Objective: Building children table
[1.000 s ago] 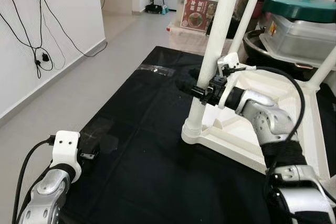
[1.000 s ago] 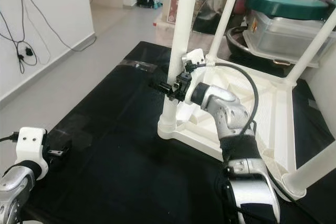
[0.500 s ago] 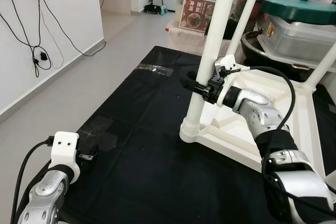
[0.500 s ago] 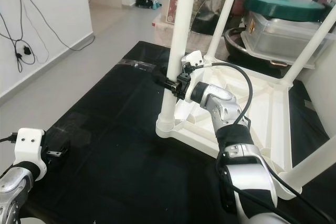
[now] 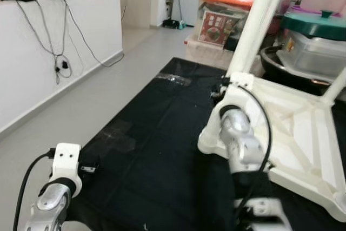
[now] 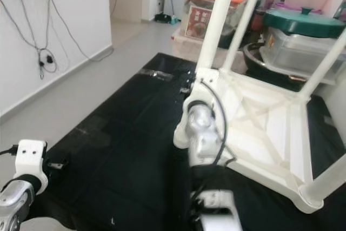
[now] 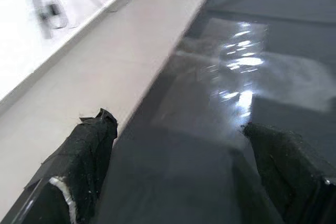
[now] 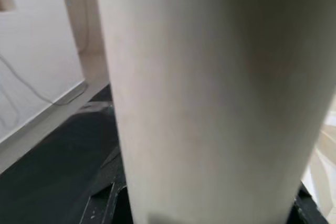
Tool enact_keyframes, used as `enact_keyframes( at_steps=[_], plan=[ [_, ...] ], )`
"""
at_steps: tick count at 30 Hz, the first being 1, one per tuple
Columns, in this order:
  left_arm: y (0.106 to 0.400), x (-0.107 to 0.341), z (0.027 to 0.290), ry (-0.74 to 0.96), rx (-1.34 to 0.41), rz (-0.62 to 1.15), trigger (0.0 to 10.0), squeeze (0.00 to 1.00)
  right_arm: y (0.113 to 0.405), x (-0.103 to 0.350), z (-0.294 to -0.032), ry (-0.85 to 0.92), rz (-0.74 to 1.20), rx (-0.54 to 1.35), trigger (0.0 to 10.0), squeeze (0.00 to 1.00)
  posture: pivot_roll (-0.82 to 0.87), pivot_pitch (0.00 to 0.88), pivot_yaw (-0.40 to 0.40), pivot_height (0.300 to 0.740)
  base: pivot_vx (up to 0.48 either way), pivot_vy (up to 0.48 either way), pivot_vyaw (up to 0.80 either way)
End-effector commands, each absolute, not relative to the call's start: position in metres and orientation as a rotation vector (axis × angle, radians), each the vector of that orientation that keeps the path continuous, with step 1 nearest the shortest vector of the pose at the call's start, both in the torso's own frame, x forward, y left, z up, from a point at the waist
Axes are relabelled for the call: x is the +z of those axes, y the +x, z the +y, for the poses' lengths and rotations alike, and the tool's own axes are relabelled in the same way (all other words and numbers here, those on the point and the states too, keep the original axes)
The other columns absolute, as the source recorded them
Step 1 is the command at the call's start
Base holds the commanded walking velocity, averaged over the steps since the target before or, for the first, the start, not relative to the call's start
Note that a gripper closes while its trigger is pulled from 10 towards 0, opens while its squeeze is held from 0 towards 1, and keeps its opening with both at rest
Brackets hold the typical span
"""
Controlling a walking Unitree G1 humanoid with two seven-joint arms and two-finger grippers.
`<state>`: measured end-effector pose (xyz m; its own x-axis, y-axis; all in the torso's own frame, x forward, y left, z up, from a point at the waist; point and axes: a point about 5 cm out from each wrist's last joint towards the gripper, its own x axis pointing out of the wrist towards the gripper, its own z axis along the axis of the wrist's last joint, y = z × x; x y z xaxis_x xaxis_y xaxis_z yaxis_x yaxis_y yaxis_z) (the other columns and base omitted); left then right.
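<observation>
Left eye view shows a white children's table (image 5: 303, 117) lying upside down on a black sheet (image 5: 157, 150) spread over a raised surface, its legs pointing up. The right gripper (image 5: 223, 87) sits at the near corner leg (image 5: 250, 31), low on the post close to where it joins the tabletop. In the right wrist view that white leg (image 8: 210, 93) stands right against the camera, with black fingers (image 8: 102, 203) showing on either side of it at its foot, so the jaws are closed around the leg. The right arm (image 6: 203, 133) reaches forward from the robot to this corner.

The left gripper (image 7: 181, 182) hovers low over the near edge of the sheet, well apart from the table. Its jaws are spread wide with nothing between them, just glossy black sheet and pale floor beyond the fingers (image 7: 86, 153).

Behind the table, past the right jaws, stand storage boxes (image 5: 216, 22) and a green-lidded pot (image 5: 316, 22). Cables (image 5: 59, 63) hang on the white wall.
</observation>
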<state>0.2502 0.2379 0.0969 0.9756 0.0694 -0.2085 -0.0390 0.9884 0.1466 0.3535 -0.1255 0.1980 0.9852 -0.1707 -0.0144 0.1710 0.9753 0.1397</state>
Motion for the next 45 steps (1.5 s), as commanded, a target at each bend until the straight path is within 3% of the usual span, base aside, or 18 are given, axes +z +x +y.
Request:
enact_keyframes(
  at_steps=[1,4,5,6,7,8,9,10,12,13,18,19,25,31,35,43,44,45],
  plan=[
    [0.252,0.098,0.239,0.142,0.059,0.217,10.0,0.0,0.35,0.186,-0.125,0.171,0.056,-0.228,0.0,0.0,0.14,0.0,-0.095,0.74,0.0,0.0,0.0],
    [0.255,0.099,0.238,0.133,0.063,0.212,10.0,0.0,0.35,0.193,-0.12,0.159,0.06,-0.248,0.0,0.0,0.13,0.0,-0.096,0.74,0.0,0.0,0.0],
    [0.255,0.099,0.236,0.132,0.062,0.212,10.0,0.0,0.35,0.194,-0.119,0.157,0.065,-0.245,1.6,0.0,0.13,0.0,-0.097,0.74,0.0,0.0,0.0],
    [0.255,0.099,0.236,0.132,0.062,0.212,10.0,0.0,0.35,0.194,-0.119,0.157,0.065,-0.245,1.6,0.0,0.13,0.0,-0.097,0.74,0.0,0.0,0.0],
    [0.255,0.098,0.236,0.132,0.061,0.212,10.0,0.0,0.35,0.194,-0.118,0.162,0.073,-0.244,6.1,0.0,0.13,0.0,-0.097,0.74,0.0,0.0,0.0],
    [0.255,0.098,0.235,0.131,0.06,0.213,10.0,0.0,0.351,0.193,-0.116,0.163,0.086,-0.221,10.0,0.0,0.13,0.0,-0.097,0.74,0.0,0.0,0.0],
    [0.255,0.098,0.234,0.131,0.059,0.213,10.0,0.0,0.349,0.194,-0.113,0.174,0.097,-0.191,10.0,0.0,0.13,0.0,-0.097,0.74,0.0,0.0,0.0],
    [0.255,0.098,0.234,0.13,0.058,0.213,10.0,0.0,0.346,0.196,-0.111,0.204,0.086,-0.166,10.0,0.2,0.13,0.0,-0.097,0.74,0.0,0.0,0.0],
    [0.254,0.098,0.234,0.129,0.058,0.213,10.0,0.0,0.344,0.199,-0.109,0.224,0.076,-0.154,10.0,0.2,0.13,0.0,-0.097,0.74,0.0,0.0,0.0],
    [0.254,0.097,0.235,0.131,0.057,0.215,10.0,0.0,0.339,0.204,-0.11,0.244,0.056,-0.136,10.0,1.0,0.12,0.0,-0.095,0.74,0.0,0.0,0.0],
    [0.255,0.097,0.236,0.134,0.056,0.217,10.0,0.0,0.337,0.209,-0.112,0.235,0.045,-0.121,10.0,1.0,0.12,0.0,-0.089,0.74,0.0,0.0,0.0],
    [0.255,0.097,0.237,0.137,0.054,0.216,10.0,0.0,0.336,0.215,-0.115,0.232,0.032,-0.116,10.0,0.0,0.11,0.0,-0.084,0.74,0.0,0.0,0.0],
    [0.256,0.098,0.237,0.144,0.047,0.216,10.0,0.0,0.335,0.231,-0.126,0.225,-0.013,-0.085,10.0,0.0,0.1,0.0,-0.073,0.74,0.0,0.0,0.0],
    [0.258,0.098,0.237,0.154,0.033,0.216,10.0,0.0,0.338,0.246,-0.135,0.181,-0.043,0.085,10.0,0.0,0.09,0.0,-0.069,0.74,0.0,0.0,0.0],
    [0.259,0.099,0.234,0.16,0.021,0.211,10.0,0.0,0.338,0.262,-0.137,0.071,-0.085,0.409,10.0,0.0,0.1,0.0,-0.074,0.74,0.0,0.0,0.0],
    [0.259,0.098,0.234,0.169,0.012,0.212,10.0,0.0,0.346,0.256,-0.144,-0.096,-0.065,0.693,10.0,0.0,0.1,0.0,-0.082,0.74,0.0,0.0,0.0],
    [0.26,0.099,0.234,0.171,0.012,0.21,10.0,0.0,0.351,0.254,-0.146,-0.126,-0.059,0.725,8.7,0.0,0.11,0.0,-0.09,0.74,0.0,0.0,0.0],
    [0.26,0.099,0.234,0.171,0.012,0.21,10.0,0.0,0.351,0.254,-0.146,-0.126,-0.059,0.725,8.7,0.0,0.11,0.0,-0.09,0.74,0.0,0.0,0.0]
  ],
)
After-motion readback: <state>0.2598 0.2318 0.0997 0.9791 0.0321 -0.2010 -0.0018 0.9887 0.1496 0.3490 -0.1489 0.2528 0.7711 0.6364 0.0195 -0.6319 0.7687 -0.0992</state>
